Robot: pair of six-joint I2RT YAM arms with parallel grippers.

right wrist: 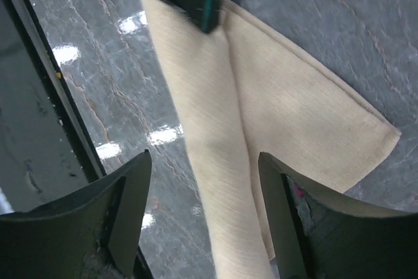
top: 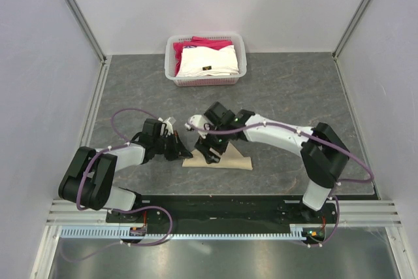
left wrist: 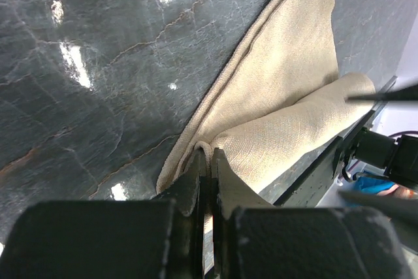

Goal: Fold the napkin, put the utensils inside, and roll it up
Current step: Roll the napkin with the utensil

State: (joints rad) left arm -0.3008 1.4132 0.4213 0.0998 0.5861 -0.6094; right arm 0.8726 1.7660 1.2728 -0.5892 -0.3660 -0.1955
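Note:
The tan napkin [top: 228, 161] lies folded on the dark tabletop near the front, with one long side rolled up into a tube [right wrist: 215, 161]. My left gripper [top: 185, 153] is shut on the napkin's left end [left wrist: 208, 155], pinching a fold of cloth [left wrist: 281, 122] between its jaws. My right gripper [top: 212, 153] is open and hovers over the roll [right wrist: 204, 158], one finger on each side and touching nothing. A short teal-green piece [right wrist: 210, 1] shows at the roll's far end against a dark shape. It is part of my left gripper.
A white basket [top: 171, 63] at the back centre holds a white folded cloth [top: 208, 62] and a pink-red folded cloth [top: 210, 44]. White walls enclose the table on three sides. The black base rail [top: 222, 207] runs along the near edge.

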